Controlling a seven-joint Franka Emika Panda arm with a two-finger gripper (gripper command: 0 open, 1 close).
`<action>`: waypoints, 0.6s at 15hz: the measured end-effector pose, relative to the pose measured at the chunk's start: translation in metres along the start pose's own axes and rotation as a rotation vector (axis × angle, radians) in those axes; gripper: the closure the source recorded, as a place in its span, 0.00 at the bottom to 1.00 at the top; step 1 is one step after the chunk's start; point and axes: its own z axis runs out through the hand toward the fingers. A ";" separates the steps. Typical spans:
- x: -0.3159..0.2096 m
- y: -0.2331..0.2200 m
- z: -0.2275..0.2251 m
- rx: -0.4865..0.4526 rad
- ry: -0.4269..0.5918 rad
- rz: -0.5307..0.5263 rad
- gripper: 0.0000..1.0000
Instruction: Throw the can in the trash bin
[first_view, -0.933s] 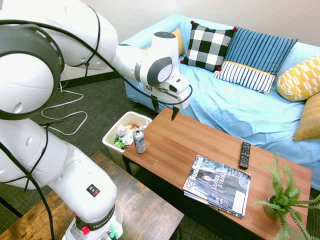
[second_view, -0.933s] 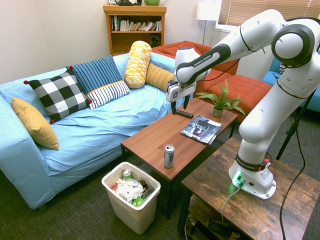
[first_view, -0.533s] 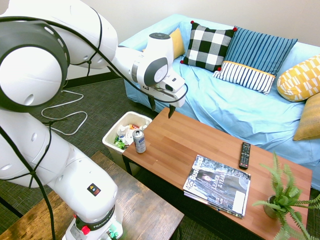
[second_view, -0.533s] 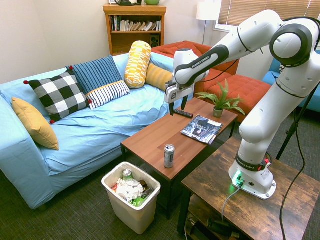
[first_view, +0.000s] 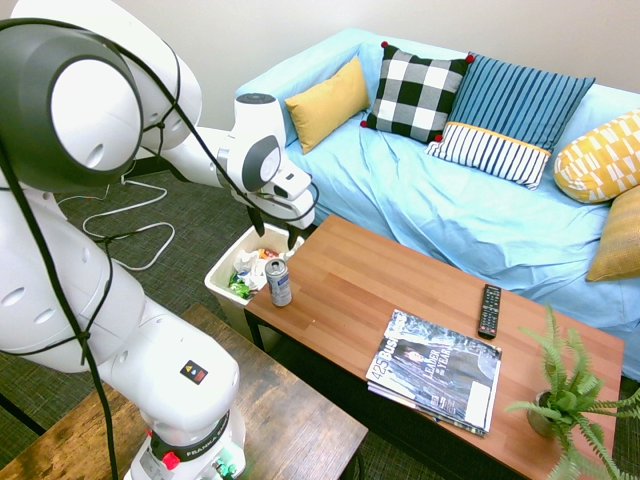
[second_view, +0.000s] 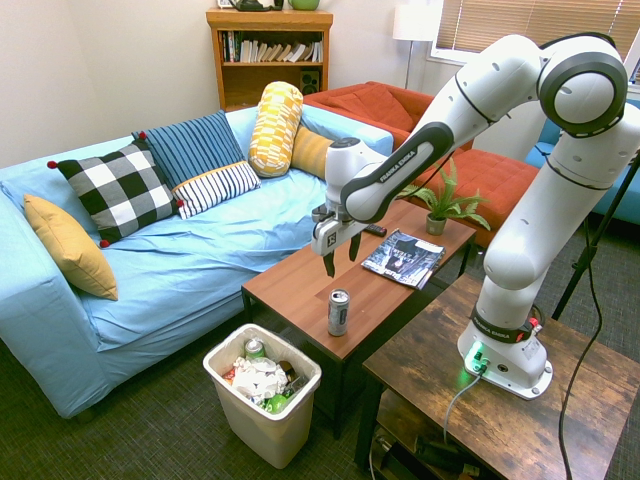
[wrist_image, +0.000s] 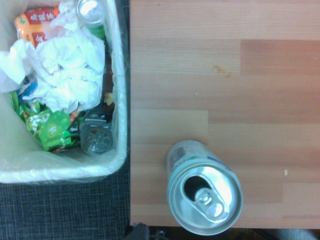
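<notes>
I see the can (second_view: 339, 312) standing upright at the table's (second_view: 300, 275) corner nearest the trash bin (second_view: 262, 410). My jaws hang spread and empty above the table, near the can.

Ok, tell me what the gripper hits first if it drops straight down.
Probably the can; the open gripper hangs right above it, but depth is unclear.
</notes>
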 end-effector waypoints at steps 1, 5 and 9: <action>-0.002 -0.002 0.008 -0.008 -0.007 0.003 0.00; 0.000 -0.010 0.033 -0.034 -0.030 0.028 0.00; 0.005 -0.017 0.056 -0.053 -0.056 0.056 0.00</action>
